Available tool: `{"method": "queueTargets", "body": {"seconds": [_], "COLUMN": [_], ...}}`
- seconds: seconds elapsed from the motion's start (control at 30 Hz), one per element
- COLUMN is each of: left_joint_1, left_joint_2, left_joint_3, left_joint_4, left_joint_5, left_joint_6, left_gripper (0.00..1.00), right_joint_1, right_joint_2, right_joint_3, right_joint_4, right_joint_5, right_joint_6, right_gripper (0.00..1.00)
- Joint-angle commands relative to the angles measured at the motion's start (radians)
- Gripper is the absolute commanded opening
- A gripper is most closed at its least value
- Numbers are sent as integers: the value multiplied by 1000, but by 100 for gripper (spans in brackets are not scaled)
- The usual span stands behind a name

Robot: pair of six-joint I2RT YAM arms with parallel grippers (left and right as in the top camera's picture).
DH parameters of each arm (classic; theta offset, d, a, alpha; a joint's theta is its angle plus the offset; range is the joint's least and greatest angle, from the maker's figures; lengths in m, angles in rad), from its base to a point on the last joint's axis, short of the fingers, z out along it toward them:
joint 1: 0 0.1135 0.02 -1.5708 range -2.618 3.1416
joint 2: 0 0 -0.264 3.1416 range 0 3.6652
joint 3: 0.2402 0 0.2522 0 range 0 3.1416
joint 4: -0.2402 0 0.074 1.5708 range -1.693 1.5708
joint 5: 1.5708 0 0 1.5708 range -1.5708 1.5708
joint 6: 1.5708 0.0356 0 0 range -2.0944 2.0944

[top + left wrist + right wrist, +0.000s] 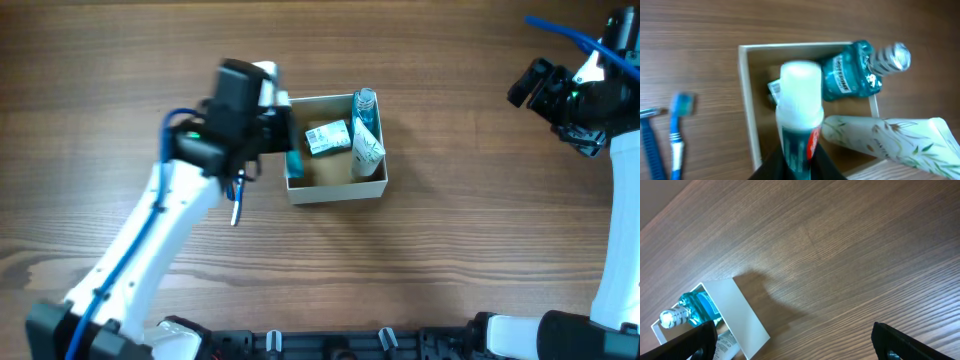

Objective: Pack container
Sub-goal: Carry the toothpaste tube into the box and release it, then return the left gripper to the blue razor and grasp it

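The container (336,192) is a small white-walled box with a tan inside, at the table's middle. It holds a teal mouthwash bottle (365,105), a pale floral tube (368,150) and a small white packet (327,138). My left gripper (290,150) is over the box's left wall. It is shut on a white-capped teal tube (800,100) that points into the container (746,100). The left wrist view also shows the bottle (847,75) and the floral tube (890,137). My right gripper (530,85) is open and empty, far right of the box.
A blue toothbrush (677,130) and a blue razor (650,135) lie on the wood left of the box, under my left arm. The right wrist view shows the box's white wall (740,312), the bottle (692,307) and bare wood between my right fingers (790,340).
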Motion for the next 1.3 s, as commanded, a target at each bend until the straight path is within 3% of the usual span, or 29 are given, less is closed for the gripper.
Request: {"method": "queueTargets", "body": {"seconds": [0.0, 0.2, 0.3, 0.53, 0.73, 0.83, 1.0, 1.27], "left_joint_1": [-73, -73, -61, 68, 241, 301, 323, 325], "left_joint_2": [146, 280, 195, -11, 74, 187, 345, 454], "left_joint_3": [4, 5, 6, 6, -54, -75, -76, -76], "left_joint_4": [91, 168, 112, -116, -174, -170, -143, -117], "left_joint_5": [-127, -123, -124, -245, -233, -140, -138, -138], "left_joint_6": [-42, -90, -90, -90, -90, -59, -60, -6], "left_gripper": [20, 19, 46, 65, 73, 72, 58, 49], "right_joint_1": [-2, -2, -2, -2, -2, -2, -2, -2], "right_joint_2": [1, 1, 1, 1, 1, 1, 1, 1], "right_joint_3": [3, 3, 3, 3, 3, 3, 3, 3], "right_joint_4": [2, 2, 2, 2, 2, 2, 2, 2], "right_joint_5": [-9, -9, -9, -9, -9, -9, -9, -9], "right_joint_6": [11, 11, 11, 11, 11, 11, 11, 11], "right_gripper": [100, 100, 100, 100, 100, 100, 100, 100]}}
